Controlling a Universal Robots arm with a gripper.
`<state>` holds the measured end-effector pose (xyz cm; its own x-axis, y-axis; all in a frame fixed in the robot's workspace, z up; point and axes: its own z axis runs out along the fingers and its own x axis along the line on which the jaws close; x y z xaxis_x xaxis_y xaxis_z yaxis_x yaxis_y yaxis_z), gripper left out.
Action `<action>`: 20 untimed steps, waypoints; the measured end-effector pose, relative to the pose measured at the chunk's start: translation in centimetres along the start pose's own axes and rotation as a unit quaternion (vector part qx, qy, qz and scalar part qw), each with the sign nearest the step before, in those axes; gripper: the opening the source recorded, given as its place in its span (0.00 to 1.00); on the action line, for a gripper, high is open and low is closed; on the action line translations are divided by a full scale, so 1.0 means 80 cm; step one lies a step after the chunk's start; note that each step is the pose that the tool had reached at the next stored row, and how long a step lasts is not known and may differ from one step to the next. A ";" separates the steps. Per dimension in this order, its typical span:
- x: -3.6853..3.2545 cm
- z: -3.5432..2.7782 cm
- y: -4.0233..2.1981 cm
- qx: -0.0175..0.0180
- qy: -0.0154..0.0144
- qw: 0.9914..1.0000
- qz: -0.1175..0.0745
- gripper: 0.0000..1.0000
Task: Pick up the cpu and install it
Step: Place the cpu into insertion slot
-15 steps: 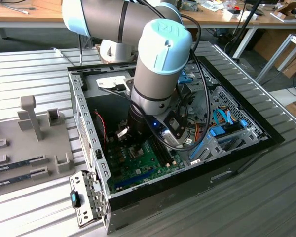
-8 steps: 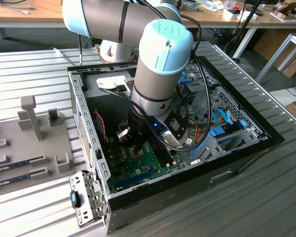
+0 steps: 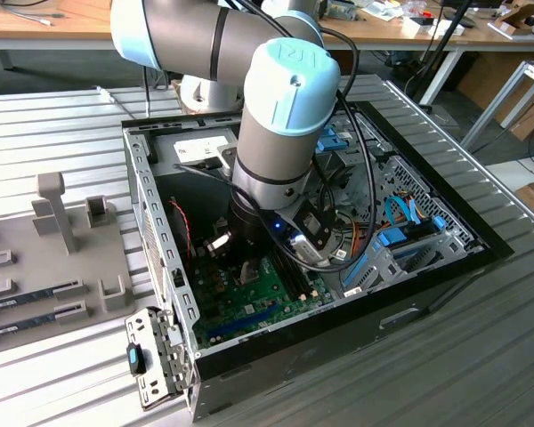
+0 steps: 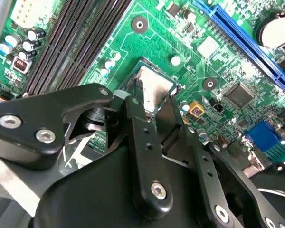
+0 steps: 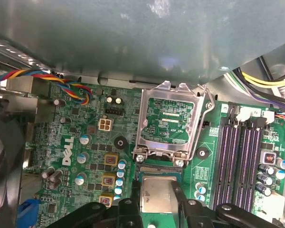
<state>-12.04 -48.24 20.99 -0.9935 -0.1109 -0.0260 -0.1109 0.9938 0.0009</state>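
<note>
In the exterior view the arm (image 3: 276,133) reaches down into the open computer case (image 3: 151,231), its wrist low over the green motherboard (image 3: 249,298). In both wrist views the gripper (image 5: 156,202) pinches the cpu (image 5: 157,194) by two opposite edges, one finger (image 4: 145,156) on each side, the chip lying flat with its silver top up, just above or on the board. The socket (image 5: 168,121) lies directly beneath it with its metal frame swung open, so the step in hand looks like carrying and seating. The chip is square, with no long axis; its edges sit roughly parallel to the socket's, and the seating calls for fine alignment
</note>
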 end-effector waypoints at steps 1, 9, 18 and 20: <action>0.0000 0.0000 0.0000 0.000 0.000 1.000 0.000 0.38; -0.0001 0.0021 0.0000 0.000 0.000 1.000 0.001 0.45; -0.0028 0.0081 -0.0005 0.000 0.000 1.000 0.001 0.45; -0.0038 0.0086 -0.0005 0.000 0.000 1.000 0.001 0.45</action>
<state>-11.72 -48.24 20.31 -0.9936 -0.1097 -0.0259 -0.1098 0.9940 0.0009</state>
